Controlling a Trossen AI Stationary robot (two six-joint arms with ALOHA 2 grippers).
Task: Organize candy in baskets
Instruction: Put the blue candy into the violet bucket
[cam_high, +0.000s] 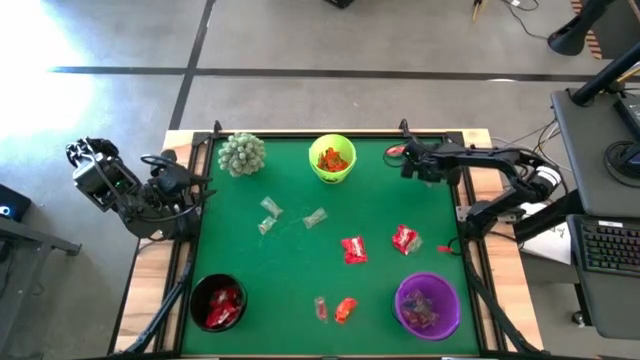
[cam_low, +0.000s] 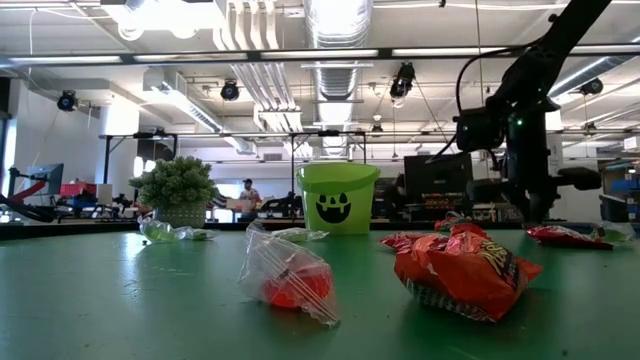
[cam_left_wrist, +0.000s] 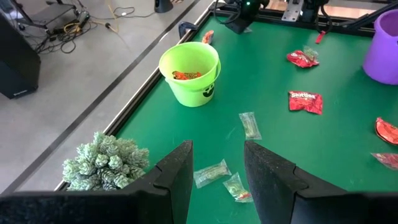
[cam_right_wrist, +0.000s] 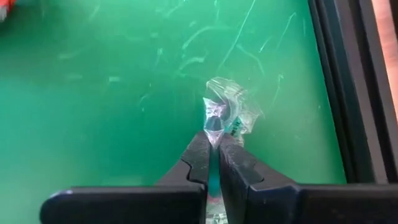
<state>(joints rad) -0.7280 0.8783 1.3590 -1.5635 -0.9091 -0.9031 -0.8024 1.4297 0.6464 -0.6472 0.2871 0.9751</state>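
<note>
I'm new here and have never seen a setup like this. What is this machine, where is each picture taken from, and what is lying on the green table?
It is a robot with two dark arms at a green table. One picture looks down from above, one looks level across the tabletop, and two come from cameras on the wrists. On the table stand a lime green basket, a black basket, a purple basket and a spiky plant, with loose wrapped candy between them. The right gripper, near the table's far right corner, has its jaws shut on a clear-wrapped candy. The left gripper waits at the left edge, jaws open.
</note>
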